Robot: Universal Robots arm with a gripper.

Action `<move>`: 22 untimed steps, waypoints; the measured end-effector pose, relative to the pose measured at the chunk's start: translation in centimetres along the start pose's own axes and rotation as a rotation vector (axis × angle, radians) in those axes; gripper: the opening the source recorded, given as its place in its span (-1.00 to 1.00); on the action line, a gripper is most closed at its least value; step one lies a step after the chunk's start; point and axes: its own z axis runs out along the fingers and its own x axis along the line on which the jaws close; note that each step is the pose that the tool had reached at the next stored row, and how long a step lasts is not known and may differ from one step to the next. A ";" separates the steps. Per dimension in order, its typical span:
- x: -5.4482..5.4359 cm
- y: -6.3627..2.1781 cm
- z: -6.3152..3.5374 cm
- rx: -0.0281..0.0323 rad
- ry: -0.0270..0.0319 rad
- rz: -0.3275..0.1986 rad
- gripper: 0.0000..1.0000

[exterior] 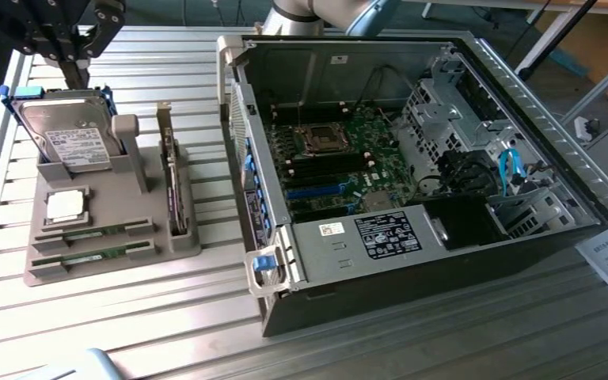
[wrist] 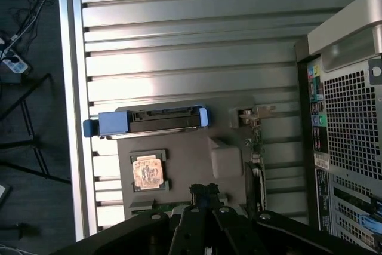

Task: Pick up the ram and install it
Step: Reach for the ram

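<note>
- You have two long, narrow green ram sticks [exterior: 98, 232], the second one [exterior: 98, 255] alike.
- You have one square silver processor chip [exterior: 64, 206].
- One silver hard drive in a blue frame [exterior: 66, 134].
- One wider green expansion card [exterior: 174, 186].
- One grey plastic holder tray [exterior: 93, 271].
- One open black computer case [exterior: 389, 293].

light: bright | glare: on table [wrist: 149, 70] | shadows: dark inside computer case [exterior: 315, 63]
</note>
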 end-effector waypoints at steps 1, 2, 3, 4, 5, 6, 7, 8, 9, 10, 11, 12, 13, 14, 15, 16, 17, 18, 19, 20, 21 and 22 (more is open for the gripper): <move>0.0 0.00 0.00 0.0004 0.0034 0.000 -0.79; 0.0 0.00 0.00 0.0006 0.0061 0.000 -0.79; 0.0 0.00 0.01 0.0008 0.0082 0.000 -0.79; 0.0 0.00 0.01 0.0009 0.0095 0.000 -0.79; 0.0 0.00 0.00 0.0011 0.0105 0.000 -0.79; 0.0 0.00 0.00 0.0011 0.0106 0.000 -0.79; 0.0 0.00 0.00 0.0011 0.0106 0.000 -0.79; 0.0 0.00 0.00 0.0011 0.0106 0.000 -0.79; 0.0 0.00 0.01 0.0010 0.0106 0.000 -0.79; 0.0 0.00 0.01 0.0010 0.0105 0.000 -0.79; 0.0 0.00 0.01 0.0010 0.0106 0.000 -0.79; 0.0 0.00 0.01 0.0010 0.0106 0.000 -0.79; 0.0 0.00 0.01 0.0010 0.0105 0.000 -0.79; 0.0 -0.02 0.02 0.0009 0.0104 0.000 -0.79; 0.0 -0.05 0.02 0.0009 0.0104 0.000 -0.79; 0.0 -0.16 0.00 0.0009 0.0105 0.000 -0.79; 0.0 -0.25 0.00 0.0009 0.0105 0.000 -0.79; 0.0 -0.30 0.00 0.0010 0.0105 0.000 -0.79; 0.0 -0.36 0.00 0.0010 0.0105 0.000 -0.79; 0.0 -0.44 0.00 0.0009 0.0104 0.000 -0.79; 0.0 -0.53 -0.01 0.0010 0.0105 0.000 -0.79; 0.0 -0.65 -0.02 0.0009 0.0105 0.000 -0.79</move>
